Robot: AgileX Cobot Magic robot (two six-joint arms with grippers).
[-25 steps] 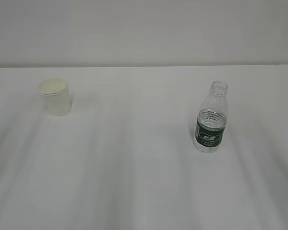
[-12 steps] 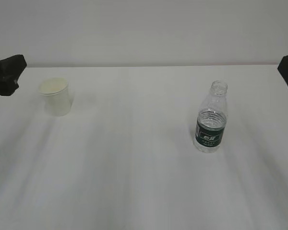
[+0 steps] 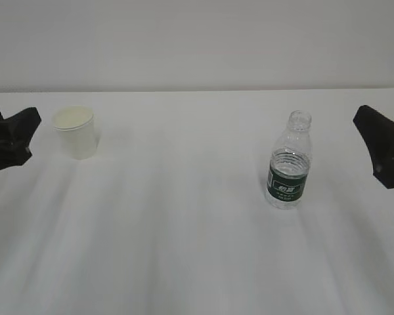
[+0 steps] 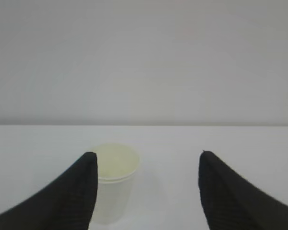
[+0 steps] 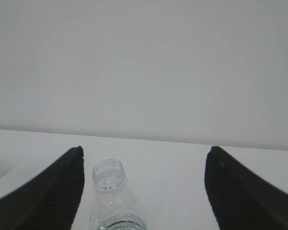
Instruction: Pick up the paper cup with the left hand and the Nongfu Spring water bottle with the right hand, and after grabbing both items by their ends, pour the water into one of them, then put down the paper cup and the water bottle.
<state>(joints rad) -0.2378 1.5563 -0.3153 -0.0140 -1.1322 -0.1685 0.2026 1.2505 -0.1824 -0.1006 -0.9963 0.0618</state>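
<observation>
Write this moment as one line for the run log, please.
phase: approach | left gripper: open, short of paper cup | right gripper: open, short of water bottle | both upright on table, untouched

A: What sort of place is this?

B: It looks like a lab or test bench. A plain white desk [image 3: 184,249] meets a bare pale wall [image 3: 197,39], with no furniture or decoration to be seen.

A: Anything else pointing that way?

B: Black robot end effectors reach in from both edges, the left [image 3: 16,139] and the right [image 3: 375,147]. Only a cup [image 3: 76,132] and a bottle [image 3: 289,161] stand on the desk, well apart, like set props.
</observation>
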